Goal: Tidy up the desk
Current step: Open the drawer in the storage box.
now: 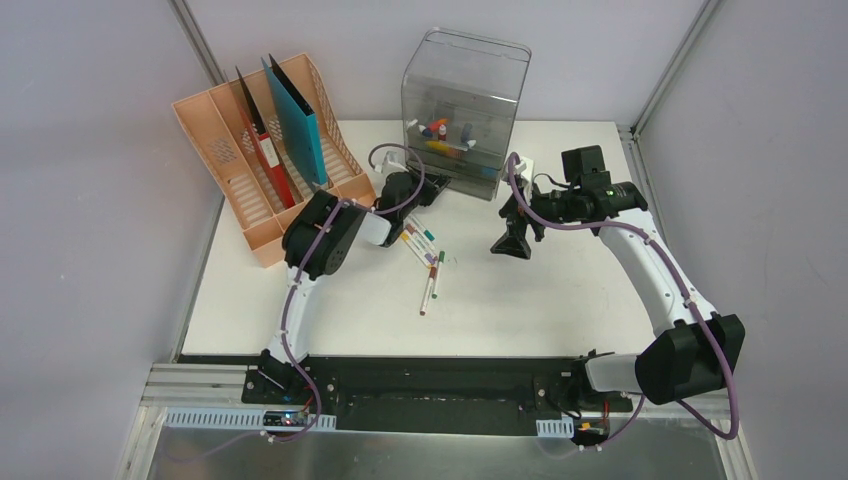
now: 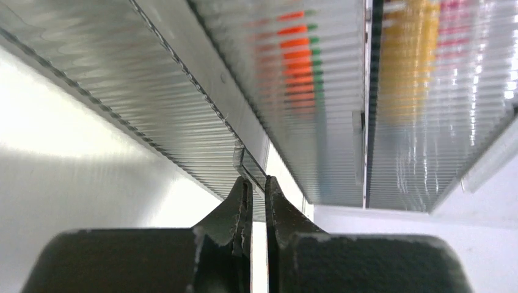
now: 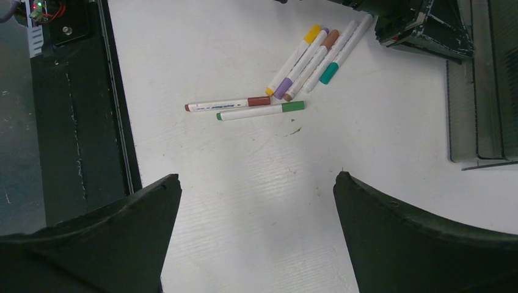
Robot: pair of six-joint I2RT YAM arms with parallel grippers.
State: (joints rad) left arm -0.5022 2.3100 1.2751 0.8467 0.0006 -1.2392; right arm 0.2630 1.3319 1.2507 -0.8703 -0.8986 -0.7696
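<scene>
On my feed, a plain pale lilac-grey wall panel (image 1: 90,250) closes the cell on the left, with a matching back panel (image 1: 330,40) and right panel (image 1: 770,200). Slanting aluminium corner posts (image 1: 198,40) join them. The large flat white worktop (image 1: 560,310) fills the middle. Nearest me lies what looks like a brushed metal sheet (image 1: 430,455), blurred by glare. The light is soft and even.

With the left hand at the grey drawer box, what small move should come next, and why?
Probably a short pull of the left hand back toward its base, to start opening the drawer box. Its jaws look shut on the clear tab at the box's front, while markers lie loose on the desk and the right hand hovers open nearby.
</scene>
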